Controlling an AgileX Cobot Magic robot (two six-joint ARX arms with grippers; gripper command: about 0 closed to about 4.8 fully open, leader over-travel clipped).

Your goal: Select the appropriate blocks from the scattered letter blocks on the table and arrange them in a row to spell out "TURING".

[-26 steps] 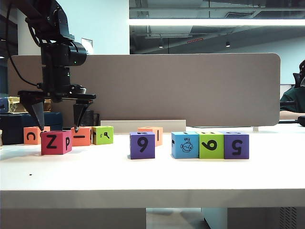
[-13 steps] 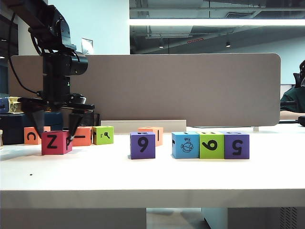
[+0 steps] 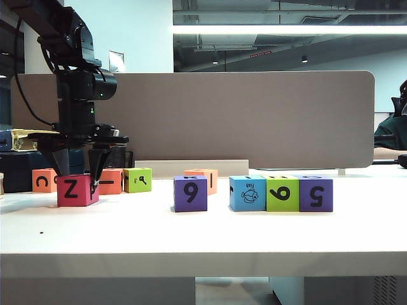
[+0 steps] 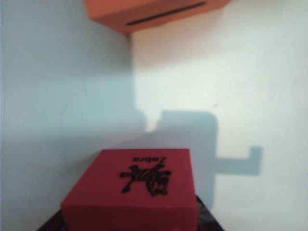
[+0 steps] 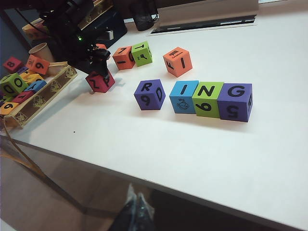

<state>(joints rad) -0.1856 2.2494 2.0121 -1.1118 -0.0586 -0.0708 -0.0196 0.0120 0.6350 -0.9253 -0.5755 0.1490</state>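
Exterior view, left of the frame: the left gripper (image 3: 79, 171) is hanging point-down over the red block (image 3: 77, 190), its jaws straddling the block's two sides and standing close against them; whether they are pressing it firmly yet cannot be told. In the left wrist view the red block (image 4: 132, 190) is filling the lower centre, zebra picture on top, with an orange block (image 4: 144, 12) at the upper edge. At the right of centre in the exterior view, the blue block (image 3: 247, 193), green block (image 3: 282, 194) and purple block (image 3: 315, 193) are sitting touching in a row on the desk (image 3: 203, 235); a second purple block (image 3: 190, 194) is standing apart to their left. The right gripper (image 5: 134, 211) is showing only as a dark tip at the bottom edge of its wrist view, jaws unreadable. Risks, as judged: an uneven pinch could be twisting or tipping the red block on lifting; the neighbouring orange block (image 3: 109, 181) could be getting nudged.
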